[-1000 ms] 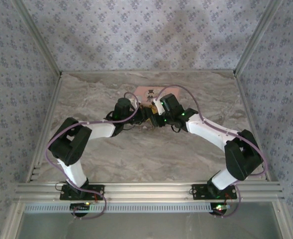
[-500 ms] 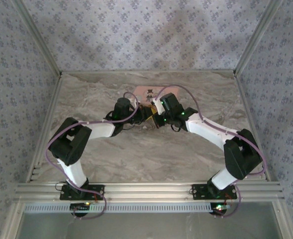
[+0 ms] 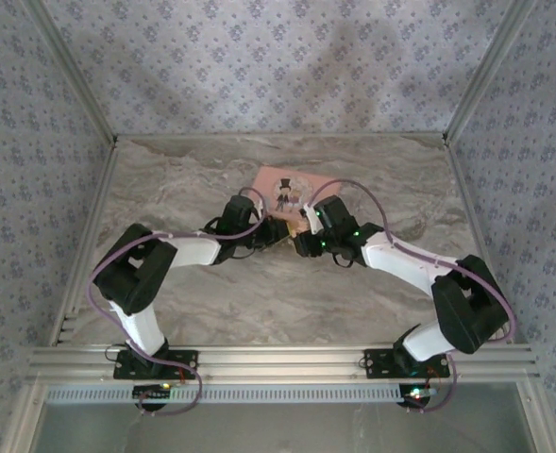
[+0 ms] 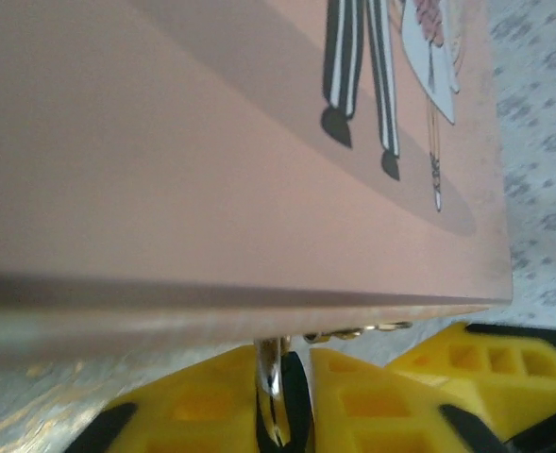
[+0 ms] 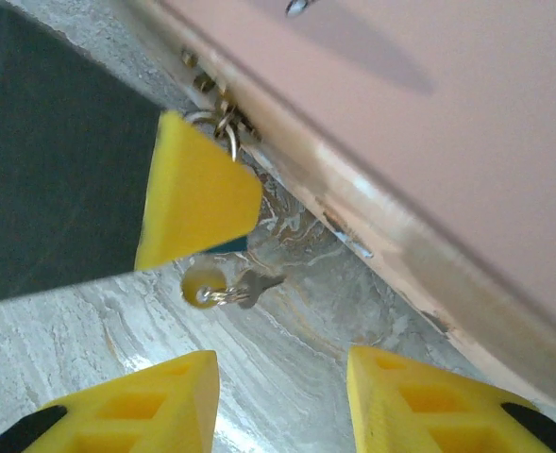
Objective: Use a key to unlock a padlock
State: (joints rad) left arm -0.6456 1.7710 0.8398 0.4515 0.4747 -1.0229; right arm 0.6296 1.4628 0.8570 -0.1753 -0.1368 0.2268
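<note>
On my left wrist feed the padlock [image 4: 282, 404] hangs at the front edge of the pink tin [image 4: 211, 142], right under the lid's rim. I see it edge-on: a silvery loop with a dark sliver beside it. Its long axis runs from the tin's edge straight toward the camera, down between the yellow fingers. I cannot tell which way its keyhole faces. The left pincer [image 4: 285, 370] stands narrow, its fingers pressed on either side of the padlock.

On the right wrist feed the right pincer [image 5: 282, 363] is spread wide and holds nothing. Just past its fingertips the key [image 5: 247, 285] lies flat and loose on the table [image 3: 259, 293], joined by a small ring to a round yellowish tag [image 5: 200, 281]. The key's blade points away from the tag toward the tin's side wall, near it but apart.

From above, both pincers meet at the near side of the tin. The tin sits a little beyond the middle of the table, askew to its edges, with a cartoon figure on its lid facing up. The table top is a grey-beige marble pattern. Walls [image 3: 278, 66] papered pale blue with small flowers close it in on three sides, and a metal rail [image 3: 278, 359] runs along the near edge
</note>
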